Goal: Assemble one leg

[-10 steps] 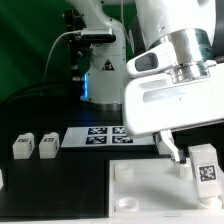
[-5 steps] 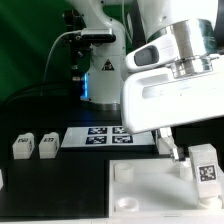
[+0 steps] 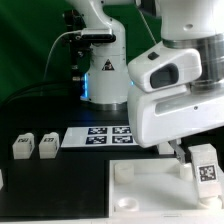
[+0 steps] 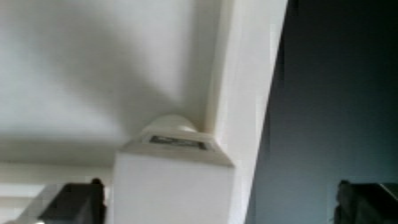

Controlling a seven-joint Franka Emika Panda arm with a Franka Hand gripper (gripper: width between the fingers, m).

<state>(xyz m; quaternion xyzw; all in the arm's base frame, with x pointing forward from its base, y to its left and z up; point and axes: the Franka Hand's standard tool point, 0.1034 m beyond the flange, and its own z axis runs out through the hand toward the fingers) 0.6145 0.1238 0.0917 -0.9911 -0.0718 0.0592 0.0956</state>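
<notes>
Leaning down at the lower right of the exterior view, the arm (image 3: pixel 180 95) holds its gripper (image 3: pixel 184 157) beside the upright leg (image 3: pixel 204 167), fingers spread, grasping nothing.

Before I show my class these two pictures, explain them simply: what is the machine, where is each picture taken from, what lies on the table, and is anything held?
The big white machine is a robot arm ending in a two-finger gripper. One picture comes from a camera off the arm, the other from a camera on its wrist. On the dark table lie a white square tray, the marker board and two small white blocks. The leg stands upright at the tray's right side. The gripper is open around it, gripping nothing.
</notes>
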